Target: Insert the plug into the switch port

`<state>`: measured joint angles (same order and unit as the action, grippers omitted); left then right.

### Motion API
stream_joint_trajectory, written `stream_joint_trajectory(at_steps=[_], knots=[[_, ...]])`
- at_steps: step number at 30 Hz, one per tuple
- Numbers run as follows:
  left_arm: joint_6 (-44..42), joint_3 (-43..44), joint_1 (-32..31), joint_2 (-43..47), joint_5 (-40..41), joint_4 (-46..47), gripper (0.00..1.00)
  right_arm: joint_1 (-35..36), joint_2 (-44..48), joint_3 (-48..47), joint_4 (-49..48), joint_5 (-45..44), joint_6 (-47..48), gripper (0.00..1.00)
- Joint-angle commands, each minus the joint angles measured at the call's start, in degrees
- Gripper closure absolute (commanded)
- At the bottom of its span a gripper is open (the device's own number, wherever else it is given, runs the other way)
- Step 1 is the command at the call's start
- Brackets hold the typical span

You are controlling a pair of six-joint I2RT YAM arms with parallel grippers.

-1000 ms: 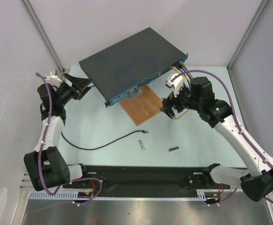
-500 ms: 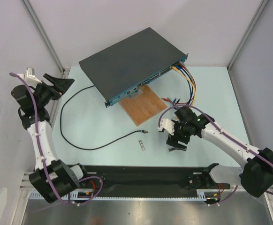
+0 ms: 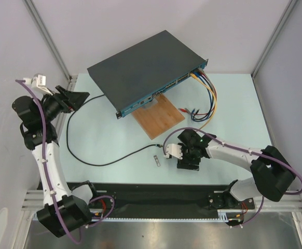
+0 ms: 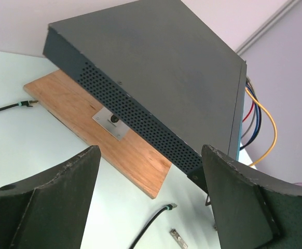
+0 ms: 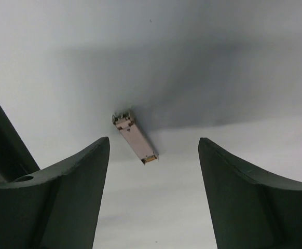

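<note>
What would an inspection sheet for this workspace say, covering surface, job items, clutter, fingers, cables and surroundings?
Surface: pale green table, wooden board by the switch.
Job's things: plug lying loose on the table, not inserted; switch ports along the blue face.
Clutter: metal stick near the plug; second metal stick between the right fingers.
Fingers: left fingers open, empty; right fingers open, either side of the second stick.
Cables: black cable looped loose; coloured cables at the switch's right end.
Surroundings: white walls.

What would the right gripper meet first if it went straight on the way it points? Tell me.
Most likely the small metal stick lying on the table, framed between the right gripper's open fingers; how far off is unclear.
</note>
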<state>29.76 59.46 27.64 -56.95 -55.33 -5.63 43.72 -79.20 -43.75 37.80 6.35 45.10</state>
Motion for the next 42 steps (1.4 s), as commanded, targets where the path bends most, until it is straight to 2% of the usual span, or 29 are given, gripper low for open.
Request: stream_joint_trajectory(at_steps=[1,3,6,9,10,12,13,14,17,21,22,24,26,27,28,29,30,31,34,37,39,42], knots=[[-4.36,3.29,-1.62,2.19,-0.66,-0.87,0.16,2.15,-2.01,0.41,-5.10,-2.04,0.25,0.29],[-4.79,3.73,-1.80,2.28,-0.57,-1.14,0.16,3.29,-3.32,0.77,-6.15,-2.13,-0.36,0.31],[-6.63,4.52,-2.76,2.45,0.13,-2.27,0.17,4.17,-4.38,1.03,-7.21,-2.31,-1.06,0.41],[-9.88,6.10,-4.52,2.46,1.62,-4.73,0.17,4.35,-5.70,1.03,-7.22,-2.13,-1.51,0.59],[-10.76,6.97,-5.48,2.46,1.80,-5.35,0.17,4.00,-5.88,0.94,-7.13,-2.30,-1.77,0.71],[-12.78,7.86,-6.71,2.63,2.77,-6.32,0.18,3.39,-5.53,0.94,-6.60,-1.96,-2.30,0.85],[-13.49,8.73,-8.20,2.81,3.21,-6.50,0.18,2.25,-4.83,0.68,-6.17,-1.35,-3.34,0.97],[-15.15,9.26,-9.35,2.72,3.65,-7.11,0.18,1.37,-4.30,-0.45,-5.73,-0.82,-3.96,1.00],[-20.76,12.07,-15.05,2.28,6.28,-9.56,0.18,-3.54,-1.41,-4.05,-3.18,2.25,-7.91,1.00],[-27.64,15.15,-25.16,1.49,11.55,-12.39,0.17,-13.47,3.08,-16.94,0.51,14.61,-17.57,1.00],[-28.34,15.16,-29.35,1.49,13.56,-12.48,0.16,-15.23,3.87,-18.99,0.87,17.09,-19.85,1.00],[-29.58,14.63,-33.42,1.58,15.42,-12.83,0.16,-19.89,6.15,-24.51,0.08,24.02,-28.99,1.00],[-34.04,14.37,-40.53,1.75,19.18,-13.26,0.16,-22.79,7.65,-27.26,-1.76,26.77,-36.10,1.00],[-35.46,14.45,-43.26,1.67,20.95,-13.62,0.16,-23.50,8.70,-28.23,-4.72,28.61,-43.79,1.00],[-36.69,14.98,-48.94,0.71,22.62,-14.14,0.16,-24.47,9.23,-30.24,-6.32,29.41,-47.44,1.00],[-38.79,15.33,-51.69,0.26,25.77,-15.37,0.15,-25.00,9.59,-30.87,-9.82,30.12,-50.95,1.00],[-39.16,15.77,-54.33,-0.79,27.54,-16.07,0.15,-25.96,10.11,-31.66,-11.68,30.56,-58.56,1.00],[-39.25,16.38,-59.14,-2.54,29.30,-16.60,0.16,-26.41,10.38,-32.36,-13.53,30.56,-61.94,1.00],[-40.04,17.79,-67.59,-5.62,36.24,-18.10,0.15,-26.59,11.08,-32.02,-21.44,28.99,-74.43,1.00],[-40.83,19.45,-73.58,-9.14,41.87,-17.40,0.15,-25.63,10.91,-30.52,-27.68,28.72,-83.82,1.00],[-39.87,20.60,-76.49,-11.86,46.34,-17.40,0.16,-25.01,10.82,-30.34,-29.97,28.28,-86.14,1.00],[-37.67,22.19,-78.69,-14.50,48.64,-16.79,0.17,-23.78,11.17,-30.17,-30.86,26.18,-87.02,1.00]])
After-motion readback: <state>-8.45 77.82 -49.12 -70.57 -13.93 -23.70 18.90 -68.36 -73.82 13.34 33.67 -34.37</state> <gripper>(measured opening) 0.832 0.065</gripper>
